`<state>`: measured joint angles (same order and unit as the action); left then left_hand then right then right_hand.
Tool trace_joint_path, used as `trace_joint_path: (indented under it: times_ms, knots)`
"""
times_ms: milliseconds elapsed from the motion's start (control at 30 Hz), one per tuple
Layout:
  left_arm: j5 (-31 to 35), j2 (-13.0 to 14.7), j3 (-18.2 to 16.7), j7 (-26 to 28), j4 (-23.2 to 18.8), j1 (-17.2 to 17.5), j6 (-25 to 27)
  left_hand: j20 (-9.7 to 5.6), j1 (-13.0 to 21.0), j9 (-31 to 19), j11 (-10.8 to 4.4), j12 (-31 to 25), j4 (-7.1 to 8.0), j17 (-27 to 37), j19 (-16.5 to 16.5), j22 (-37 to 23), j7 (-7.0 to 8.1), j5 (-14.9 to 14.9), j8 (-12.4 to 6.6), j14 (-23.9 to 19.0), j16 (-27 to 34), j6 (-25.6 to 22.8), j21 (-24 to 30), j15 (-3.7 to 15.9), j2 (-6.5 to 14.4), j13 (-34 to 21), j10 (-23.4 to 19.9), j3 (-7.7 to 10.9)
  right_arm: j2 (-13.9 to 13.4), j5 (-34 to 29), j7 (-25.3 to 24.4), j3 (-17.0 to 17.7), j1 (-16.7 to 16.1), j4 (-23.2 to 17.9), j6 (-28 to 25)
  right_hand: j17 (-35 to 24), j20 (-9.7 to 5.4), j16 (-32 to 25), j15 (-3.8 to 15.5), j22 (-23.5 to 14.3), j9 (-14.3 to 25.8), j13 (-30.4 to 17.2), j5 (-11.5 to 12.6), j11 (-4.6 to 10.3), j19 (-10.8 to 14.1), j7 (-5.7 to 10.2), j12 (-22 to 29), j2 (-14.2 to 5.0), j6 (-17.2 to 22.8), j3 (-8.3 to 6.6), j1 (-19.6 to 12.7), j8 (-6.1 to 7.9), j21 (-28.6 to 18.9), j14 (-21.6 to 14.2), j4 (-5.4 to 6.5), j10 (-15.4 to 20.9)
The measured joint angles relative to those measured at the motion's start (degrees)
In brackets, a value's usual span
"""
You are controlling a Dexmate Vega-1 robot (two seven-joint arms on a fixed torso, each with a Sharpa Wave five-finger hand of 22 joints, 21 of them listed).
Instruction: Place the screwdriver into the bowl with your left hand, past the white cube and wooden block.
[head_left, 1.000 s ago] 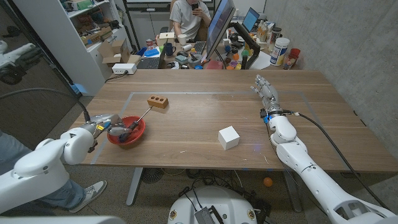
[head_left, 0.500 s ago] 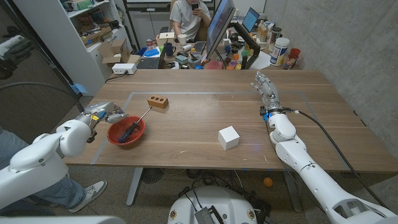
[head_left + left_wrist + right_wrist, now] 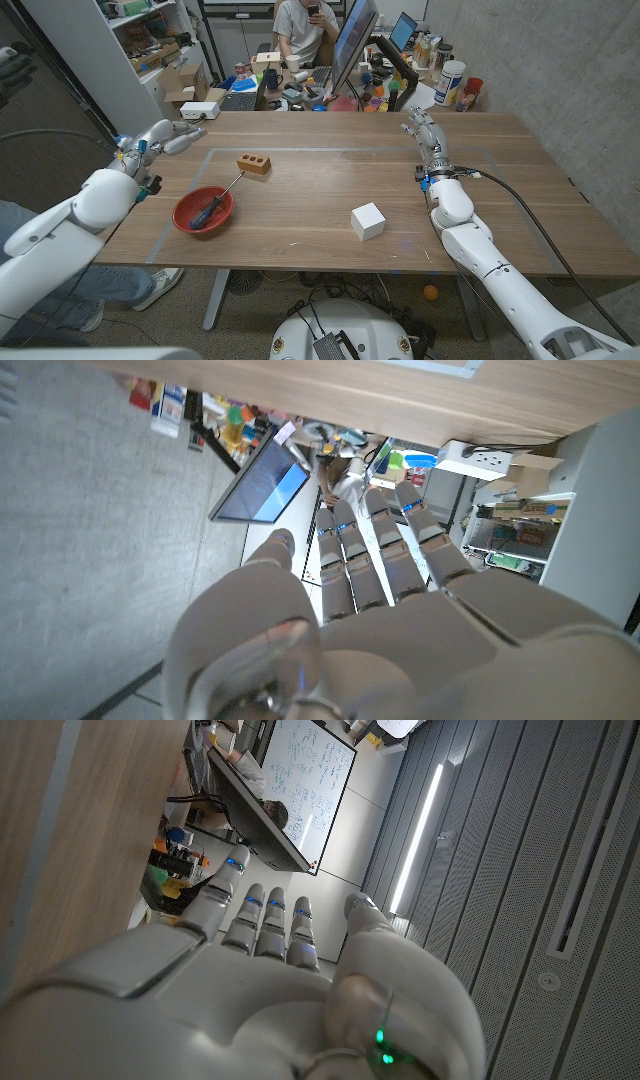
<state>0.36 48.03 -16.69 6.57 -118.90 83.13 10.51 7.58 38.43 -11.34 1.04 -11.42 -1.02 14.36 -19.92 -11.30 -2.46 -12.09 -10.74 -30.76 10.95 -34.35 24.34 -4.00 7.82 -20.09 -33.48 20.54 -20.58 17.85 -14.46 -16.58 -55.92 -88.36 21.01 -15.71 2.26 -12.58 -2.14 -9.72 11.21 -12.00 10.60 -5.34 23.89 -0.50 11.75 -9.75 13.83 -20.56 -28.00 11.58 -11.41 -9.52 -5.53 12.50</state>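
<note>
Right now, from the head view, the red bowl [image 3: 203, 211] sits at the left middle of the frame on the wooden table [image 3: 330, 190], and the screwdriver [image 3: 208, 209] lies inside it, dark handle down in the bowl with its thin shaft sticking out over the rim toward the upper right. The shaft's tip reaches close to the wooden block [image 3: 254, 163], which sits just up and to the right of the bowl and shows round holes along its side. The white cube [image 3: 368, 220] stands well apart from both, a little right of the frame's centre, nearer the table's front edge. The left hand [image 3: 165, 139] is in the upper left, beyond the bowl and apart from it, raised near the table's left edge; its fingers are stretched out and nothing is in them. The right hand [image 3: 423, 139] stands on the right of the frame toward the far side of the table, fingers straight and close together, holding nothing. Behind the table a person [image 3: 306, 28] sits at a cluttered desk with a monitor [image 3: 353, 40].

Over in the left wrist view, the palm of the left hand [image 3: 370, 590] takes up the lower part, its fingers [image 3: 395, 540] extended side by side with the thumb set off to one side, gripping nothing.

Then the right wrist view: the right hand [image 3: 250, 970] shows from its palm side, its fingers [image 3: 262, 920] straight and lined up next to each other, empty, with the table's wood along the left edge of the frame.
</note>
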Motion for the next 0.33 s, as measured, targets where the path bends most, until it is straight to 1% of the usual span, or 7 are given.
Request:
trace_joint_path:
  times_ms: [67,100,200,233,267,300,333]
  knots:
    - [-6.0,-1.2,0.6,-1.0,1.9,-2.0,-4.3,0.10,-0.6,0.0,0.16,0.0,0.00,0.0,0.3,0.0,-0.10,0.0,0.16,0.8,0.0,0.9,-0.4,-0.09,-0.1,0.0,0.6,0.00,-0.1,-0.5,-0.7,-0.1,-0.6,-1.3,-0.2,0.0,0.00,0.0,0.00,0.0,0.0,0.0,0.0,0.00,0.0,0.00,0.0,0.00,0.0,0.00,0.0,0.00,0.0,0.0,0.00,0.0]
    - [-6.7,-1.2,0.6,-1.2,1.9,-2.0,-4.8,0.02,-0.8,0.0,0.17,0.0,0.10,0.0,0.5,0.0,-0.24,0.0,0.16,1.1,0.0,1.0,-0.4,-0.31,-0.3,0.0,1.0,-0.10,-0.1,-0.5,-0.7,-0.1,-0.7,-1.4,-0.2,0.0,0.00,0.0,0.00,0.0,0.0,0.0,0.0,0.00,0.0,0.00,0.0,0.00,0.0,0.00,0.0,0.00,0.0,0.0,0.00,0.0]
    - [-14.5,-3.1,2.3,-3.9,6.4,-6.5,-9.9,0.00,-1.7,0.0,0.38,0.0,0.33,0.0,1.7,0.0,-0.30,0.0,0.16,2.7,0.0,1.7,-0.9,-0.39,-0.7,-0.1,1.7,-0.33,-0.2,-1.6,-2.1,-0.2,-1.3,-2.6,-0.4,0.0,0.00,0.0,0.00,0.0,0.0,0.0,0.0,0.00,0.0,0.00,0.0,0.00,0.0,0.00,0.0,0.00,0.0,0.0,0.00,0.0]
    - [-15.1,-3.2,2.4,-4.1,6.8,-6.8,-10.2,-0.03,-1.9,0.0,0.38,0.0,0.40,-0.1,2.3,0.0,-0.07,0.0,0.16,3.2,-0.2,1.9,-1.2,-0.41,-0.8,-0.2,2.1,-0.40,-0.2,-1.7,-2.2,-0.2,-1.4,-2.7,-0.4,0.0,0.00,0.0,0.00,0.0,0.0,0.0,0.0,0.00,0.0,0.00,0.0,0.00,0.0,0.00,0.0,0.00,0.0,0.0,0.00,0.0]
    - [-17.7,-3.5,3.1,-5.1,8.3,-8.0,-12.0,-0.07,-2.2,0.0,0.46,0.0,0.40,-0.2,2.7,0.0,-0.30,0.0,0.16,3.6,-0.4,2.2,-1.3,-0.48,-0.9,-0.3,2.1,-0.40,-0.2,-2.0,-2.6,-0.2,-1.5,-3.1,-0.4,0.1,0.00,0.0,0.00,0.0,0.0,0.0,0.0,0.00,0.0,0.00,0.0,0.00,0.0,0.00,0.0,0.00,0.0,0.0,0.00,0.0]
    - [-18.3,-3.6,3.1,-5.4,8.4,-8.2,-12.4,-0.19,-2.5,0.0,0.46,0.0,0.40,-0.3,3.3,0.0,-0.30,0.0,0.16,3.7,-0.4,2.3,-1.6,-0.57,-1.0,-0.3,2.1,-0.40,-0.2,-2.0,-2.6,-0.2,-1.5,-3.1,-0.4,0.2,0.00,0.0,0.00,0.0,0.0,0.0,0.0,0.00,0.0,0.00,0.0,0.00,0.0,0.00,0.0,0.00,0.0,0.0,0.00,0.0]
    - [-21.3,-3.8,3.6,-6.7,9.6,-9.1,-14.3,-0.22,-2.5,0.0,0.46,0.0,0.37,-0.3,3.7,0.0,-0.27,0.0,0.16,3.9,-0.4,2.4,-1.9,-0.42,-1.0,-0.3,2.1,-0.43,0.0,-2.2,-3.0,-0.3,-1.6,-3.2,-0.3,0.3,0.00,0.0,0.00,0.0,0.0,0.0,0.0,0.00,0.0,0.00,0.0,0.00,0.0,0.00,0.0,0.00,0.0,0.0,0.00,0.0]
